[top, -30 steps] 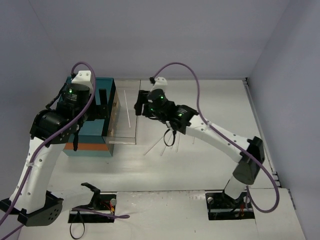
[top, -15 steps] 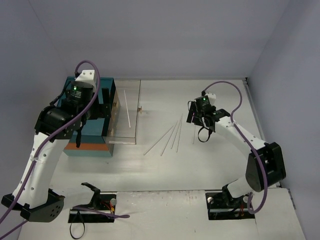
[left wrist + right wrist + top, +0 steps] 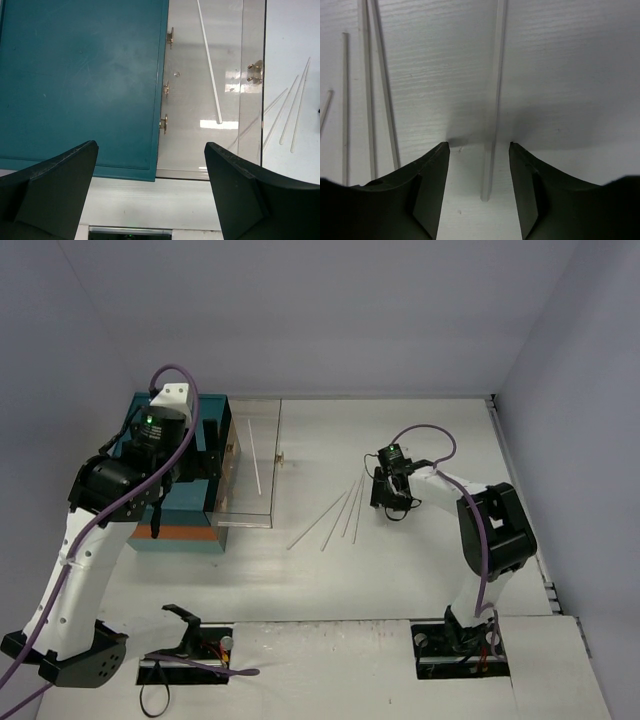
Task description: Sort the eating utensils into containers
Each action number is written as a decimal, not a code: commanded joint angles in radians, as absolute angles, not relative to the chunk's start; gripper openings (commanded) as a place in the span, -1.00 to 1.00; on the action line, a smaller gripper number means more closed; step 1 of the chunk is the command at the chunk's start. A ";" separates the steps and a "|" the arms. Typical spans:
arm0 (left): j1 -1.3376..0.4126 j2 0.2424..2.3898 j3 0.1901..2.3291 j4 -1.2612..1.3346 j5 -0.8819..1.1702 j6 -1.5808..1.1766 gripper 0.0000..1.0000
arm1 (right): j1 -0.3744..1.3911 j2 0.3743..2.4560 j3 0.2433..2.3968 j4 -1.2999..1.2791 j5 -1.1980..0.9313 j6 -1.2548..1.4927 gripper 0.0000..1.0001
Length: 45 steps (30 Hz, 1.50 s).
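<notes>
Teal chest [image 3: 185, 512] at left of table [image 3: 400, 570], gold handles [image 3: 164, 123] along its front. Clear drawer [image 3: 187, 125] stands pulled out to the right; inside, a single pale chopstick [image 3: 210, 65] lies lengthwise. Left gripper [image 3: 150, 150] hovers above the chest front, fingers wide, empty. Right gripper [image 3: 478, 150] is low over the table, fingers partly spread either side of a second chopstick [image 3: 495, 100] lying flat, touching neither. Loose chopsticks [image 3: 340, 515] lie just beside it, outside the drawer

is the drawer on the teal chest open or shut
Open: the clear drawer juts out past the teal chest, with one chopstick lying inside.
</notes>
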<state>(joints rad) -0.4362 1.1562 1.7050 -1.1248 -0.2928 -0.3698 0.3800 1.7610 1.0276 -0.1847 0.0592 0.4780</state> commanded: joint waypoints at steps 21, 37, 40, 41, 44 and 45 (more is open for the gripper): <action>-0.425 1.138 1.710 -1.092 -0.322 -0.385 0.72 | 0.506 1.510 1.217 -0.101 0.049 0.506 -1.00; -0.422 1.140 1.713 -1.092 -0.322 -0.385 0.72 | 0.923 1.710 1.652 -0.041 0.098 0.718 -1.00; -0.422 1.128 1.709 -1.093 -0.324 -0.385 0.72 | 0.967 1.756 1.698 -0.031 0.116 0.721 -0.95; -0.422 1.124 1.707 -1.093 -0.325 -0.384 0.72 | 0.983 1.768 1.708 -0.032 0.137 0.719 -0.87; -0.421 1.116 1.698 -1.094 -0.320 -0.386 0.72 | 1.001 1.779 1.698 -0.031 0.182 0.731 -0.48; -0.420 1.113 1.695 -1.094 -0.318 -0.387 0.72 | 1.002 1.779 1.693 -0.031 0.195 0.733 -0.35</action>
